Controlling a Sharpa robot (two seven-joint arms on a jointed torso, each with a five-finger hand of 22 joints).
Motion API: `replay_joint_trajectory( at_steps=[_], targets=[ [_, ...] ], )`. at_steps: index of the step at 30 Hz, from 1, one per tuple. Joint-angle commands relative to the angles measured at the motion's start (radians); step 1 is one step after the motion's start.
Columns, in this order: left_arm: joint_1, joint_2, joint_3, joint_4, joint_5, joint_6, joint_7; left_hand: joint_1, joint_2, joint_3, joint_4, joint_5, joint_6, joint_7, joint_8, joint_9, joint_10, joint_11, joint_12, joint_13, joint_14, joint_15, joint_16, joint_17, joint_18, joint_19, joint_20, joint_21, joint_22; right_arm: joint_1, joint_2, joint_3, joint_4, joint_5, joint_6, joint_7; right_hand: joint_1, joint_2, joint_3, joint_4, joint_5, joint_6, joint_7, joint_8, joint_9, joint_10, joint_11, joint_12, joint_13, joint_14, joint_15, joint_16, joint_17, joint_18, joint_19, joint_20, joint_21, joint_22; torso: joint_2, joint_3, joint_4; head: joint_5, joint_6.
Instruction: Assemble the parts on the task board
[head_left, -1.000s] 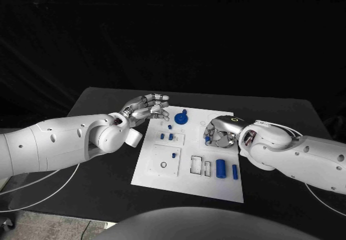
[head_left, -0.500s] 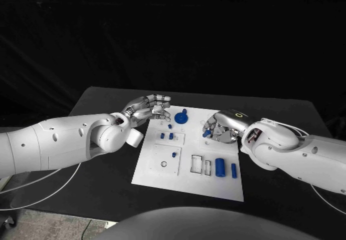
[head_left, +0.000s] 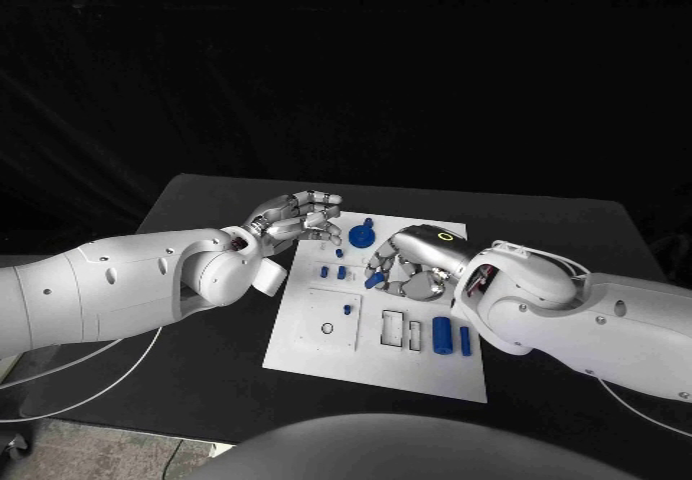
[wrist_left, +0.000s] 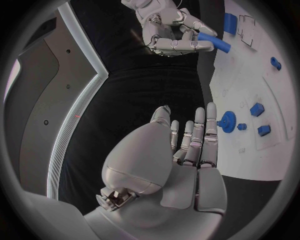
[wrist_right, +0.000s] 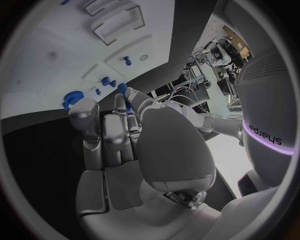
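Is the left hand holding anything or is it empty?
Empty: the left hand hovers beside the task board with fingers extended and nothing between them.

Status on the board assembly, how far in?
Early to mid. A blue gear and small blue pieces already stand on the task board. The right hand holds a blue peg above it. The left hand holds nothing. Two blue cylinders remain loose.

This looks like a robot lab. A black worktop (head_left: 216, 400) stands in front of a big black curtain (head_left: 346, 90), and thin cables (head_left: 87, 375) hang down beside the worktop. Behind the robot, the right wrist view shows a crowded bench with metal gear and wires (wrist_right: 209, 65).
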Motion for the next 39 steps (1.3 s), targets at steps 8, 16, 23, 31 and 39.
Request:
replay_joint_trajectory(
  at_steps=[8, 16, 23, 31, 39],
  targets=[
    [-0.002, 0.001, 0.001, 0.002, -0.003, 0.025, 0.004, 0.0, 0.012, 0.006, 0.004, 0.006, 0.007, 0.012, -0.008, -0.004, 0.004, 0.004, 0.007, -0.003, -0.01, 0.0, 0.005, -0.002, -0.01, -0.005, -0.003, -0.006, 0.002, -0.061, 0.146, 0.001, -0.078, -0.059, 0.051, 0.017, 0.002, 0.0, -0.008, -0.004, 0.011, 0.013, -0.003, 0.029, 0.076, 0.014, -0.001, -0.016, -0.006, 0.02, -0.004, 0.028, 0.038, -0.016, 0.016, -0.006, 0.045, 0.113, 0.003, -0.0018, 0.0022, 0.002, 0.0],
    [-0.002, 0.001, 0.001, 0.004, -0.003, 0.028, 0.006, 0.001, 0.013, 0.007, 0.005, 0.007, 0.008, 0.012, -0.01, -0.006, 0.003, 0.004, 0.007, -0.005, -0.011, 0.0, 0.005, -0.002, -0.011, -0.006, -0.003, -0.007, 0.003, -0.097, 0.237, 0.001, -0.16, -0.108, 0.097, 0.011, 0.004, -0.001, -0.008, -0.007, 0.014, 0.012, -0.002, 0.029, 0.079, 0.018, -0.001, -0.021, -0.008, 0.025, -0.004, 0.034, 0.047, -0.018, 0.02, -0.006, 0.055, 0.115, 0.003, -0.0016, 0.0049, 0.007, 0.0],
    [-0.002, 0.001, 0.001, 0.003, -0.003, 0.029, 0.006, 0.001, 0.015, 0.009, 0.005, 0.008, 0.008, 0.011, -0.012, -0.008, 0.003, 0.004, 0.006, -0.006, -0.011, 0.001, 0.006, -0.003, -0.011, -0.006, -0.003, -0.007, 0.003, -0.105, 0.262, 0.001, -0.181, -0.141, 0.119, 0.003, 0.007, -0.003, -0.008, -0.011, 0.018, 0.013, -0.002, 0.028, 0.081, 0.023, -0.002, -0.025, -0.009, 0.028, -0.005, 0.039, 0.054, -0.019, 0.023, -0.007, 0.063, 0.117, 0.002, -0.002, 0.0038, 0.007, 0.0],
    [-0.004, 0.003, 0.001, 0.001, -0.003, 0.033, 0.006, 0.002, 0.016, 0.01, 0.006, 0.01, 0.008, 0.011, -0.014, -0.01, 0.002, 0.005, 0.006, -0.008, -0.012, 0.001, 0.006, -0.003, -0.011, -0.007, -0.003, -0.008, 0.004, -0.107, 0.269, 0.001, -0.187, -0.161, 0.163, -0.017, 0.008, -0.004, -0.008, -0.012, 0.018, 0.013, -0.002, 0.028, 0.082, 0.025, -0.002, -0.026, -0.009, 0.028, -0.005, 0.04, 0.055, -0.019, 0.023, -0.007, 0.064, 0.117, 0.002, -0.0015, 0.0033, 0.008, 0.0],
    [-0.006, 0.008, 0.001, -0.001, -0.003, 0.036, 0.003, 0.002, 0.016, 0.01, 0.006, 0.01, 0.008, 0.011, -0.014, -0.01, 0.002, 0.005, 0.006, -0.008, -0.012, 0.001, 0.006, -0.003, -0.011, -0.007, -0.003, -0.008, 0.004, -0.107, 0.268, 0.001, -0.188, -0.158, 0.176, -0.013, 0.009, -0.003, -0.007, -0.013, 0.021, 0.012, -0.002, 0.027, 0.083, 0.025, -0.002, -0.028, -0.01, 0.027, -0.005, 0.037, 0.049, -0.018, 0.022, -0.007, 0.058, 0.116, 0.004, -0.0014, 0.0043, 0.007, 0.0]
  ],
)
